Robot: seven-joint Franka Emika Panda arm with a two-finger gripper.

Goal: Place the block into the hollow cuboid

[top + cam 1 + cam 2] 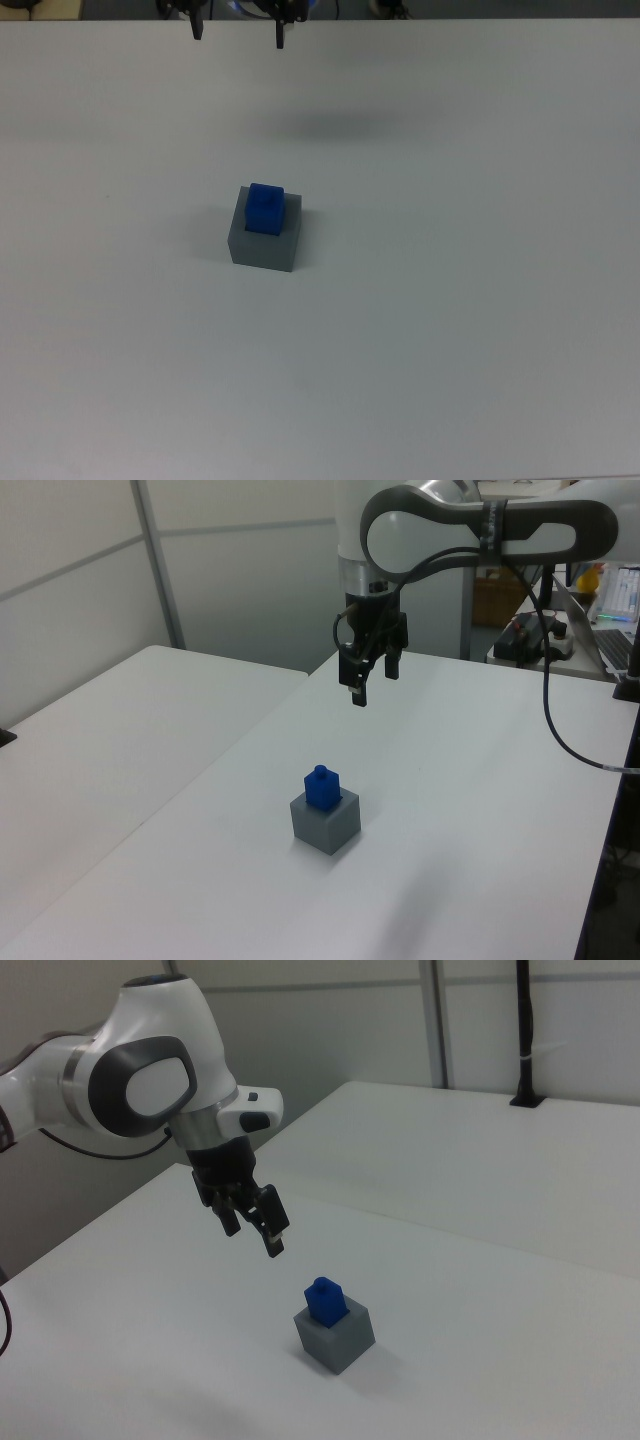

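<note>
Block in the hollow cuboid, gripper high above and apart

In the top view, the hollow cuboid stands on the table a little left of and above the frame's centre, with the block sunk in its top hole and its upper part sticking out. The gripper hangs at the top edge, above-left of centre, well apart from both. In the left view the gripper sits above and behind the cuboid; in the right view the gripper is up and left of the block.

The blue block sits in the hole of the grey box, sticking out on top. The gripper hangs above the white table with its fingers apart, holding nothing.
</note>
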